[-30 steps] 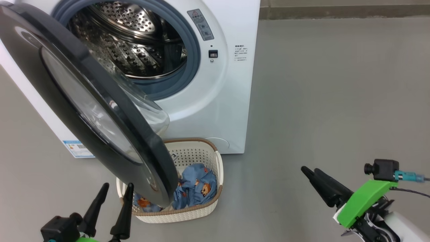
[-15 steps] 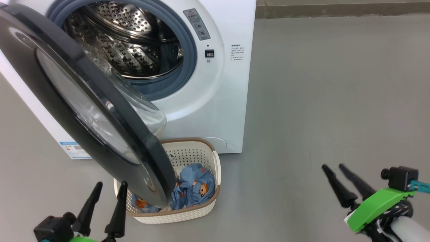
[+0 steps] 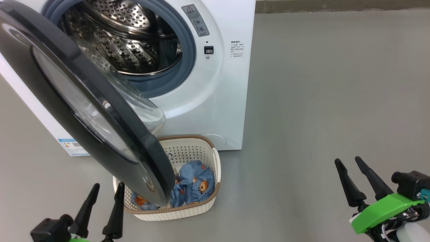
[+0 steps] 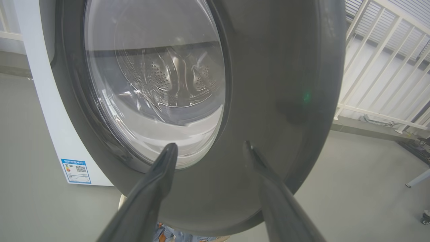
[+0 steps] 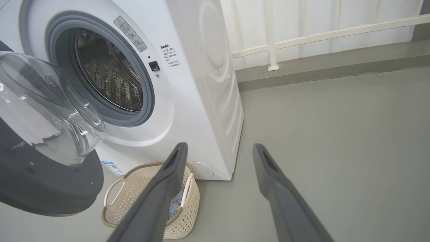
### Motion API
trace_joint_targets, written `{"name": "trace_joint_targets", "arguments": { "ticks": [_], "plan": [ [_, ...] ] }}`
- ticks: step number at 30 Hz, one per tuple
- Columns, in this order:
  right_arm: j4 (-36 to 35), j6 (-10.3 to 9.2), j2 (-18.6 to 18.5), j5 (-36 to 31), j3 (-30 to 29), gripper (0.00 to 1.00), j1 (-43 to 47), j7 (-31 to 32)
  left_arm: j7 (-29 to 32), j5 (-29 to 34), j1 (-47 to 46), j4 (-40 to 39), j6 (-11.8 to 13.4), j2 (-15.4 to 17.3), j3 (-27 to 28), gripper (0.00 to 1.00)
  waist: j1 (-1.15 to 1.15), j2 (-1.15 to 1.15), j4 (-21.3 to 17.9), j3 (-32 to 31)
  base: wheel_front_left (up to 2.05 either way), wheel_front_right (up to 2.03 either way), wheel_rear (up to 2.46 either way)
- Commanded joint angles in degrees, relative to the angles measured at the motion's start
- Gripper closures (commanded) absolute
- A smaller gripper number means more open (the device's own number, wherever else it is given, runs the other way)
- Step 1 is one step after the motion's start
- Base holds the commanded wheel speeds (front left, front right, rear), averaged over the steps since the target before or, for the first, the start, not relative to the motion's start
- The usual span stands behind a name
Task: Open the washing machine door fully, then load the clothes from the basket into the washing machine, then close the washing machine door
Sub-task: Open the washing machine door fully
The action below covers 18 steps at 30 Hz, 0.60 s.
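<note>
Left gripper [image 3: 108, 185], lower left of head view: fingers spread, empty, aimed at the large round glossy black door [image 3: 87, 101], which stands partly open across frame left. Right gripper [image 3: 347, 160], lower right: spread, empty, over grey floor [image 3: 319, 101]. Lower centre, small cream perforated plastic basket [image 3: 189, 153] holds light blue printed garments [image 3: 195, 181], before the big white front-loading washer [image 3: 215, 101].

Blue bear-print clothes [image 3: 193, 186], cream perforated basket [image 3: 188, 151].

Glossy black door [image 3: 84, 104] hangs half open, overhanging the cream basket [image 3: 188, 212] of blue clothes [image 3: 196, 183] at the white washer's [image 3: 215, 101] six o'clock.
</note>
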Motion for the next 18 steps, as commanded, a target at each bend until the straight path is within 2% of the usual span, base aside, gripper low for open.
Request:
{"name": "trace_joint_targets", "arguments": {
  "ticks": [1,16,17,18],
  "plan": [
    [-1.7,0.09,-0.41,-1.27,0.11,0.0,1.12,-0.73,-0.37,0.68,-1.83,-1.48,-0.09,0.72,2.39,0.0,0.0,0.0,0.1,0.05,0.0,0.0,0.0],
    [-1.9,0.09,1.63,-3.99,-1.25,0.0,3.9,-0.73,-0.37,0.81,-1.95,-1.03,-0.09,0.02,3.23,0.0,0.0,0.0,0.52,0.03,0.0,0.0,0.0],
    [-1.94,0.09,1.66,-4.05,-1.33,0.0,3.91,-0.73,-0.37,0.85,-2.05,-0.98,-0.09,0.0,3.3,0.04,0.0,0.0,0.59,0.0,0.0,0.0,0.0],
    [-1.94,0.09,1.66,-4.05,-1.33,0.0,3.91,-0.73,-0.37,0.85,-2.05,-0.98,-0.09,0.0,3.3,0.04,0.0,0.0,0.59,0.0,0.0,0.0,0.0]
  ]
}}
